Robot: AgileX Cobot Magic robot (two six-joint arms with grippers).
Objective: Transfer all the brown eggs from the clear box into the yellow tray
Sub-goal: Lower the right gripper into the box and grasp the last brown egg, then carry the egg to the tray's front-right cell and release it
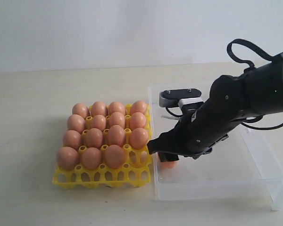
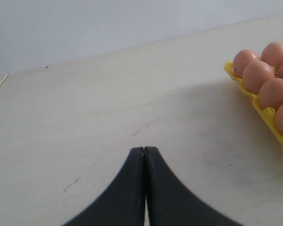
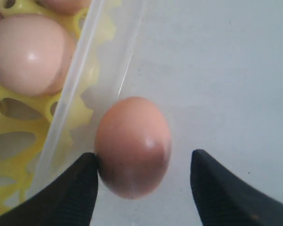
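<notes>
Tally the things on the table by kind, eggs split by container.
Brown oval eggs in yellow plastic lattice tray: 15
Brown egg in clear shallow plastic box: 1
Trays: 1
Boxes: 1
Total: 18

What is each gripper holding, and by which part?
Nothing. The right gripper stands open around a brown egg; the left gripper is shut, empty.

Right arm [image 1: 247,101] matte black, dotted with small pale screws; black cable [image 1: 231,52] loops above it; a grey-and-white block [image 1: 179,97] at the wrist; fingers [image 3: 70,193] black, ribbed
</notes>
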